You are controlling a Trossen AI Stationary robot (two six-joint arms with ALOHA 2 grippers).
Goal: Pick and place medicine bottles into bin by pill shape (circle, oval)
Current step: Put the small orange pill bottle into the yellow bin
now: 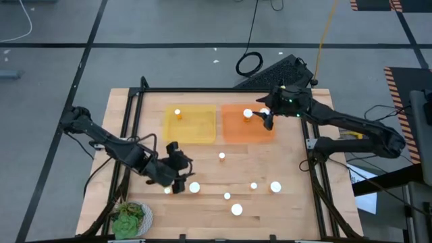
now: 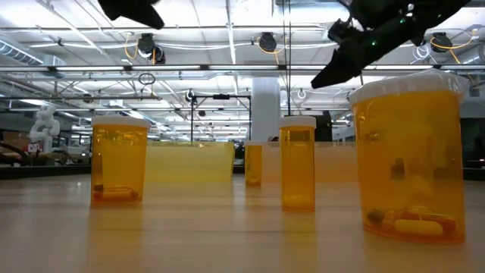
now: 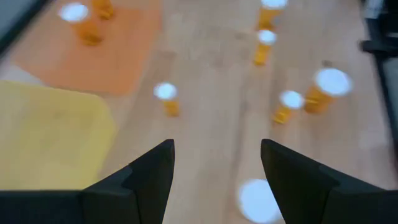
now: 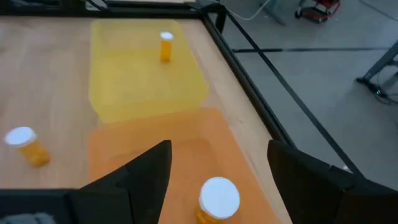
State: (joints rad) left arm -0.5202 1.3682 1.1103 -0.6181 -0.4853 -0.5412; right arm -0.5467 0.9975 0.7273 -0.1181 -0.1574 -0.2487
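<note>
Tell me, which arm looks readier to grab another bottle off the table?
Probably the left. Its open hand hovers right beside a loose bottle near the table's front edge. The right hand, also open and empty, is over the orange bin, away from the loose bottles.

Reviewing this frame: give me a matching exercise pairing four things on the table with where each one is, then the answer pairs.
Things:
1. yellow bin
2. orange bin
3. left claw
4. green leafy object

Places:
A. near front left corner of the table
B. holds one bottle, left of the other bin
C. open, above the loose bottles on the bare wood
D. under the open right claw, with a bottle inside

Pairs: 1-B, 2-D, 3-C, 4-A
</note>
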